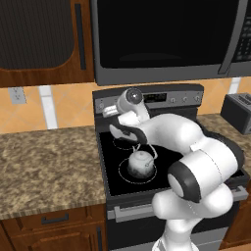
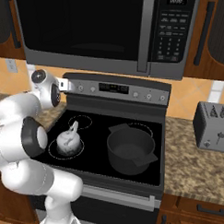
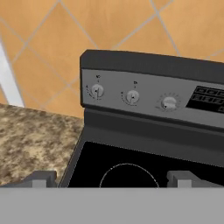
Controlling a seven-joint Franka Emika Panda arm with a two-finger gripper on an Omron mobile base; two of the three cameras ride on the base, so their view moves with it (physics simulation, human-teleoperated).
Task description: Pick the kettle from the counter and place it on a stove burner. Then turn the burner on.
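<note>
Small round silver-white kettle (image 1: 141, 162) sits upright inside big white-lined burner circle (image 1: 122, 177). End effector (image 3: 111, 178) spread wide, holding nothing, facing three round stove knobs (image 3: 132, 97).

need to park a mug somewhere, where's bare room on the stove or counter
Free: the granite counter left of the stove, and the strip of counter between the stove and the toaster. On the glass, the back left burner ring is bare. Crowded: the kettle fills the front left burner, the black pot the right side.
</note>
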